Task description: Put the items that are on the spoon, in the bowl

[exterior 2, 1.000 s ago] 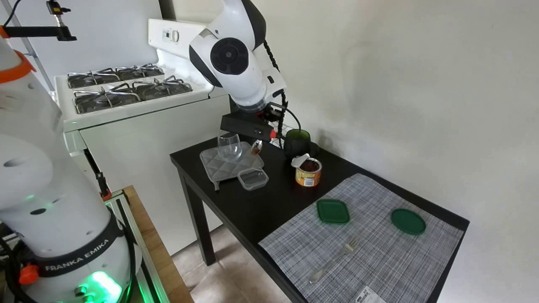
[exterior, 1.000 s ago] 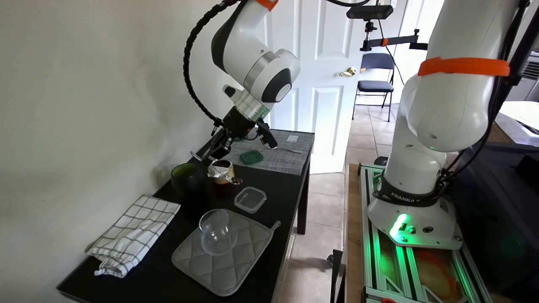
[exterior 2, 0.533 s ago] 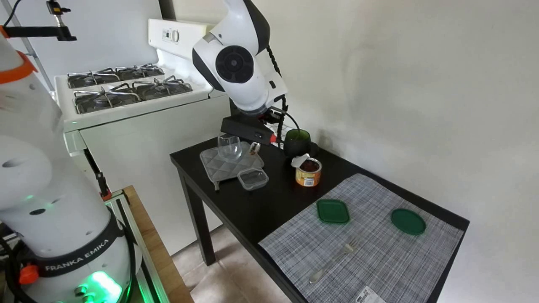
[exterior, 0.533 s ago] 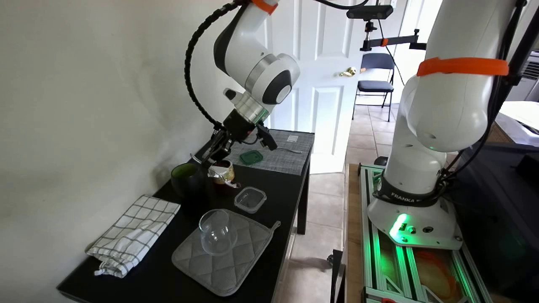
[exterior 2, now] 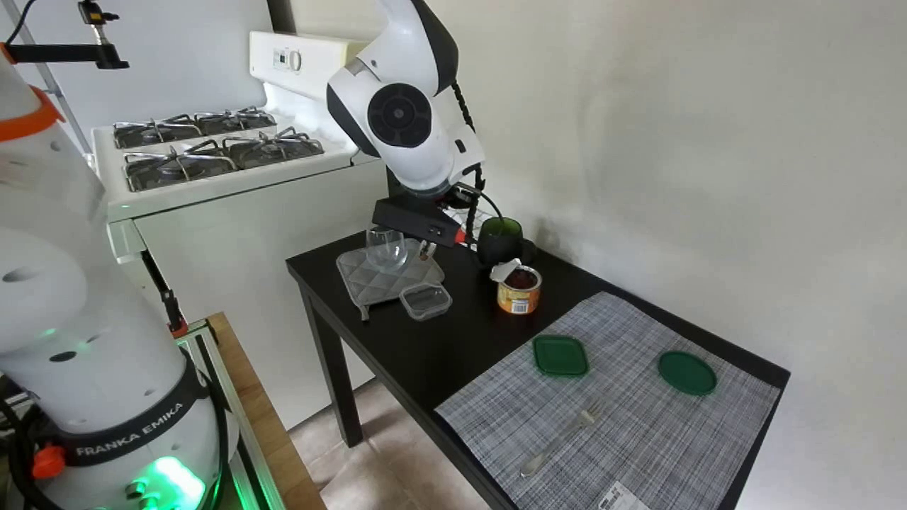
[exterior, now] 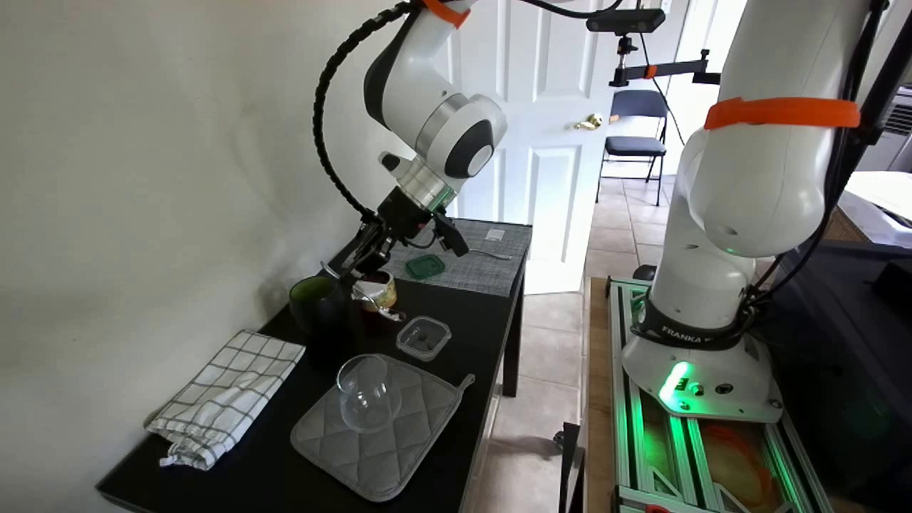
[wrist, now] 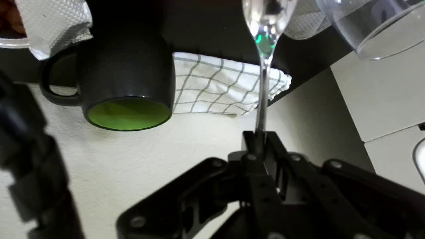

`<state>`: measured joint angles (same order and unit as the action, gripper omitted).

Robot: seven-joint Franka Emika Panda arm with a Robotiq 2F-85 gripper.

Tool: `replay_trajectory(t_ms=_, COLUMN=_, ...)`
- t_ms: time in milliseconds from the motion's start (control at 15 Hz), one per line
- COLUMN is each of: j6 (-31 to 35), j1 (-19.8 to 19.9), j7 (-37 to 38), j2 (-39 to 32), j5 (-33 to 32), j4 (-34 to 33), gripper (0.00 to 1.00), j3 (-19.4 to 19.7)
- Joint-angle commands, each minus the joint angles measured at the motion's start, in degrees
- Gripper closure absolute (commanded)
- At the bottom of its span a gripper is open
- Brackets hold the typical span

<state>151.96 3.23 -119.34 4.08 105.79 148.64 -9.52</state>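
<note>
In the wrist view, the gripper (wrist: 260, 141) is clenched on the handle of a metal spoon (wrist: 265, 63) that points out past the jaws, with a checked cloth (wrist: 214, 83) beyond their tips and a clear glass (wrist: 382, 28) farther out, to their right as that view shows it. In an exterior view, the spoon's head hangs above a square clear container (exterior: 437, 344), lower than the jaws, with a few dark bits (exterior: 422, 334) inside. In an exterior view, a black housing (exterior 2: 417, 219) hides the jaws, the dark mug (exterior 2: 499, 246) and opened can (exterior 2: 519, 294) standing near them.
</note>
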Motion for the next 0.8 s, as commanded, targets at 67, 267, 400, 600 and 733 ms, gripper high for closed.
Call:
replay_trajectory(t_ms=67, j6=-6.73, j1=1.29, j7=-2.62, j2=0.91, j5=1.75, j4=1.29, gripper=0.97, j3=1.86)
replay_trajectory(t_ms=267, j6=-5.90, j1=-0.53, j7=-3.87, j2=0.98, j5=1.33, j4=1.34, gripper=0.97, j3=4.15)
replay_trajectory(t_ms=400, j6=-6.31, j1=-0.79, j7=-4.38, j2=1.06, j5=1.10, j4=1.48, gripper=0.97, j3=4.90)
replay_trajectory(t_ms=600, j6=-6.90, j1=-0.98, j7=-3.30, j2=0.90, j5=-0.29, j4=1.73, gripper=0.97, j3=5.56)
replay_trajectory(t_ms=733, j6=-6.92, j1=-1.12, j7=-1.77, j2=0.22, j5=-1.94, j4=1.79, gripper=0.97, j3=5.80)
